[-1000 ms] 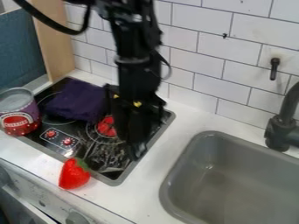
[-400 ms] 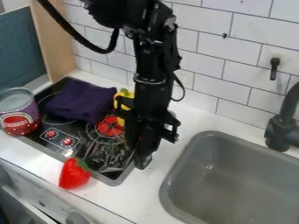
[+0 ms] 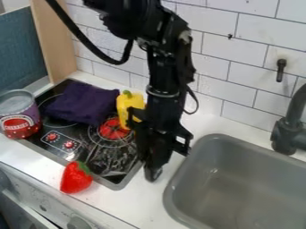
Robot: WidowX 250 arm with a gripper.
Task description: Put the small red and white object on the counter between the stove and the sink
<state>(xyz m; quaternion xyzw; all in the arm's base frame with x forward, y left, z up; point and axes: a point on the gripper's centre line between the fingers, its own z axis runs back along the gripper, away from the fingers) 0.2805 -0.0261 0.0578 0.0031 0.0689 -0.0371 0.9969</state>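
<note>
My gripper (image 3: 154, 172) hangs low over the white counter (image 3: 156, 202), between the stove's right edge and the sink; its fingertips point down and I cannot tell how far apart they stand. Just left of its upper part, a yellow pepper (image 3: 129, 105) with a green stem stands upright at the stove's back right, partly hidden by the arm. A dark purple cloth (image 3: 83, 102) lies folded on the back of the black stove (image 3: 78, 151). The red strawberry (image 3: 76, 177) rests at the stove's front edge. A cherry can (image 3: 19, 113) stands at the left end.
The grey sink (image 3: 174, 183) takes up the right side, with a dark faucet (image 3: 288, 130) behind it. A tiled wall (image 3: 251, 62) runs along the back, and a wooden panel (image 3: 57, 40) rises at the back left.
My gripper has moved right and toward the counter's front, from over the stove to beside the sink. The yellow pepper has come into sight behind it. The cloth, can and strawberry have not moved.
</note>
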